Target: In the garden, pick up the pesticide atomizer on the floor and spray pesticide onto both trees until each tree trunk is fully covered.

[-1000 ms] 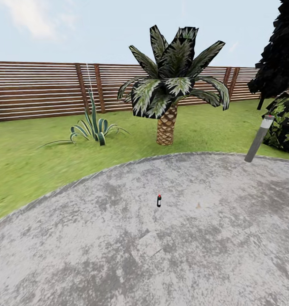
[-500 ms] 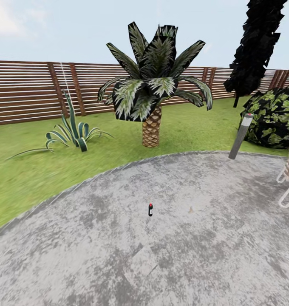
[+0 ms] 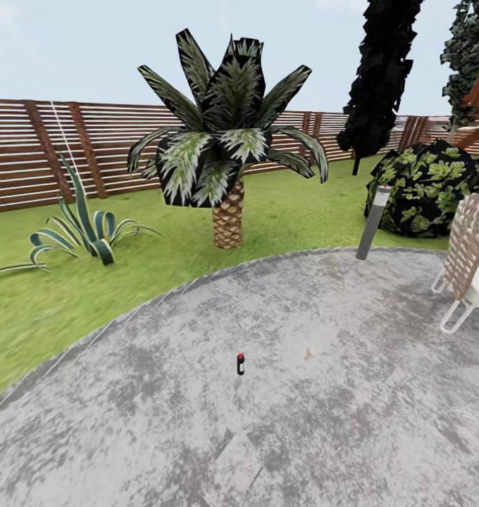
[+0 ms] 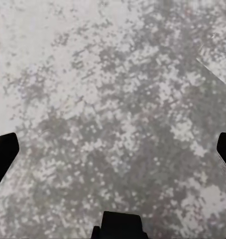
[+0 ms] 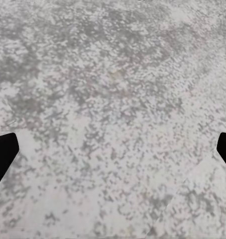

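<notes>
Nothing of the job was done yet, as far as I could judge. Both my wrist cameras looked straight down at bare mottled grey paving (image 4: pixel 113 99). The left gripper (image 4: pixel 113 149) had its dark fingertips (image 4: pixel 3 154) at the two edges of its view, spread wide with nothing between them, and the right gripper (image 5: pixel 113 149) stood spread and empty in the same way.

Ahead of me, the pesticide atomizer (image 3: pixel 240 363) stood upright on the grey paved floor (image 3: pixel 338 422), a tiny dark bottle with a red top, well apart from both hands. The stone between us looked clear, so I judged the fetch, then both sprayings, were all left.

Farther off, a white-legged wicker chair (image 3: pixel 468 260) stood at the right edge of the paving and a grey bollard light (image 3: pixel 373 222) at its rim. Beyond came grass, a spiky striped plant (image 3: pixel 84 229), a short scaly palm (image 3: pixel 227 162), a dark leafy bush (image 3: pixel 422 186), a blackish cypress (image 3: pixel 380 70), then the slatted fence (image 3: pixel 28 162). I could make out no smooth grey-tan trunk.
</notes>
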`<state>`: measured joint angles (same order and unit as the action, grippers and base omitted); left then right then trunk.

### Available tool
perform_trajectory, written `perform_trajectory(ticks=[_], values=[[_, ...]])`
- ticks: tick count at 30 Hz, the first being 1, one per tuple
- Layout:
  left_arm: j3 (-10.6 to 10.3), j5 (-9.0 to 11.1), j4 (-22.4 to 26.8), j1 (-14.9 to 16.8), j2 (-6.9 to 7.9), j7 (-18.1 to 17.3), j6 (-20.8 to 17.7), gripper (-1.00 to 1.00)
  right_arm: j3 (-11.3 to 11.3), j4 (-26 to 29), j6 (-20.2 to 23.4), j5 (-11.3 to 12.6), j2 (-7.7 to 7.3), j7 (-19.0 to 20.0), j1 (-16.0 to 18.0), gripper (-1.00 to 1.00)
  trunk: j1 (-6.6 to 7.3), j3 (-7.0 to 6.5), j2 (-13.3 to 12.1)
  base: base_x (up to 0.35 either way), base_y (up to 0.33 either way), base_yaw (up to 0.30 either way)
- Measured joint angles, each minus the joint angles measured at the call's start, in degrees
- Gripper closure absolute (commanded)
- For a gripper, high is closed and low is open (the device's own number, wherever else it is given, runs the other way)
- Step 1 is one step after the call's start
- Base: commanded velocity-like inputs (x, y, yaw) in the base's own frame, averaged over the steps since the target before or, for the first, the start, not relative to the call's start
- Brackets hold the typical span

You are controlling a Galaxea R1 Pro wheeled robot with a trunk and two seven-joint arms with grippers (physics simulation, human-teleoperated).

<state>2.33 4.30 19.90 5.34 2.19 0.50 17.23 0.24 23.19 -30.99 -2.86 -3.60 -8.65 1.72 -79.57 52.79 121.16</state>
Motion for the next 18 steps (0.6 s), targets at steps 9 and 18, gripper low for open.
perform_trajectory(ticks=[9, 18], values=[[0.0, 0.0, 0.0, 0.0, 0.01, 0.0, 0.0, -1.0, -0.01, 0.01, 0.0, 0.0, 0.0, 0.0, 0.0, -1.0, 0.0, 0.0, 0.0, 0.261, 0.227, -0.264], [0.0, 0.0, 0.0, 0.0, 0.0, 0.0, 0.0, -1.0, 0.03, -0.03, 0.0, 0.0, 0.01, 0.01, 0.0, -1.0, -0.03, 0.0, 0.0, 0.034, 0.25, -0.264]])
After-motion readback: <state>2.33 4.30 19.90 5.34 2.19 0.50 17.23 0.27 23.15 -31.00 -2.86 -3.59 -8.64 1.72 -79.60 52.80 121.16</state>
